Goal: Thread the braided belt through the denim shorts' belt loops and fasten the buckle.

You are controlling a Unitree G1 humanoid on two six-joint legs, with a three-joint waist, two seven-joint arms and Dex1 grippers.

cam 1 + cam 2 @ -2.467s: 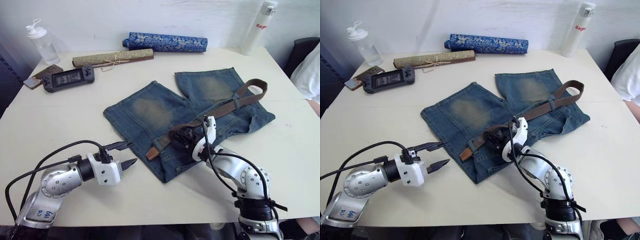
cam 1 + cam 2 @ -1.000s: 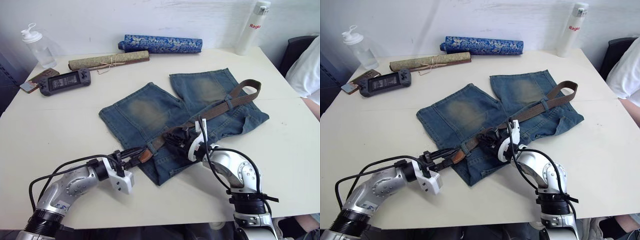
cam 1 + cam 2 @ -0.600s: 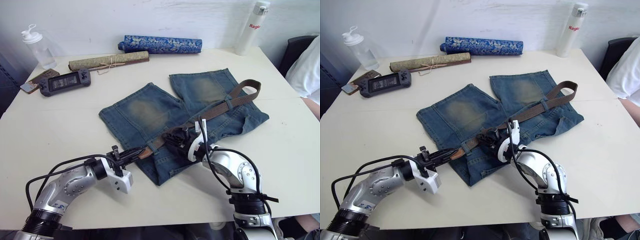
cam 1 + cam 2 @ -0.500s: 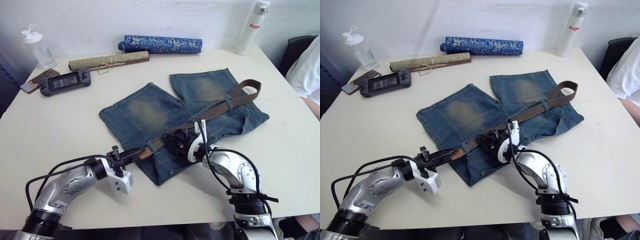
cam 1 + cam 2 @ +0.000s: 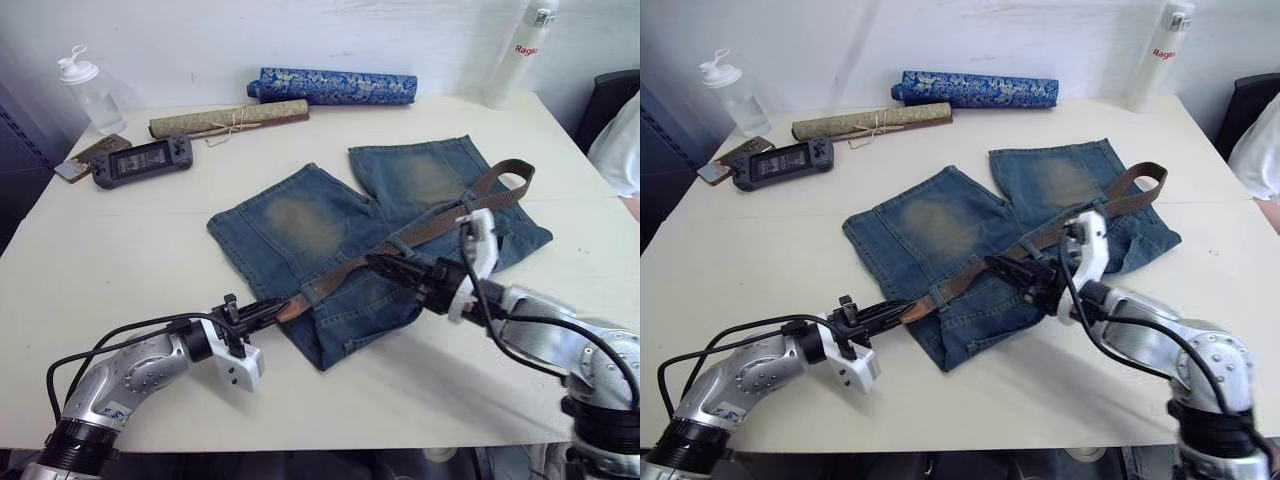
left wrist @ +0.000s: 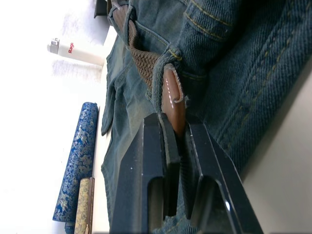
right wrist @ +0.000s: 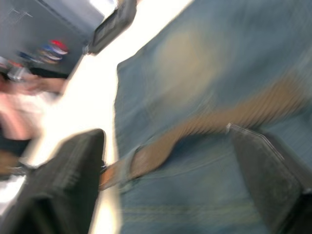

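- My left tool is clamped on the braided belt's tan tip, just past a belt loop.
- My right tool hangs spread apart over the denim shorts, above the belt.

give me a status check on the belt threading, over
Left gripper shut on belt tip, just past a belt loop. Right gripper open above the denim shorts. Nothing blocking the strap.

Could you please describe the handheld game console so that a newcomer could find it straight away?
On the table's far left corner, the console lies between the clear bottle and the tan roll. It alone is flat and black with a screen.
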